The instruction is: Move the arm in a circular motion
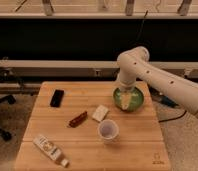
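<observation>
The big white arm of thick tube segments with dark dots comes in from the right edge. It bends at a bulky joint and points down. Its pale yellowish tip, the gripper, hangs over the green bowl at the back right of the wooden table. From this view the tip overlaps the bowl's left half. I cannot tell whether it touches the bowl.
On the table lie a black phone, a red-brown packet, a small white block, a white cup and a bottle on its side. A chair base stands at the left. A dark wall with a rail runs behind.
</observation>
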Robot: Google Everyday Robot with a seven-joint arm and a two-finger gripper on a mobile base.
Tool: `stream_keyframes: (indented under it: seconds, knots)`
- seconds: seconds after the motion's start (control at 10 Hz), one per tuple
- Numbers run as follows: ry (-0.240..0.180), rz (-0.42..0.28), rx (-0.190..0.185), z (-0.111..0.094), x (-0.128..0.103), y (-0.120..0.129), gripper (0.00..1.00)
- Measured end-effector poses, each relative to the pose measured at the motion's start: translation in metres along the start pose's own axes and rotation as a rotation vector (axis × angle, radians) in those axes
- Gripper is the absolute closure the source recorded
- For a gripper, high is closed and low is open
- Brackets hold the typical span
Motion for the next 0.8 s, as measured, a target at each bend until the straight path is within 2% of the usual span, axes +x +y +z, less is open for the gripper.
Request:
stream_keyframes:
  seconds: [0.2, 0.4, 0.5, 0.8]
  knots:
    - [-0.006, -0.027, 0.003, 0.003, -0.007, -0.003, 0.20]
    - [-0.010, -0.081, 0.007, 0.005, -0.029, -0.029, 0.20]
    - [-0.010, -0.081, 0.005, 0.005, -0.030, -0.033, 0.20]
    - [-0.005, -0.119, 0.001, 0.007, -0.031, -0.028, 0.20]
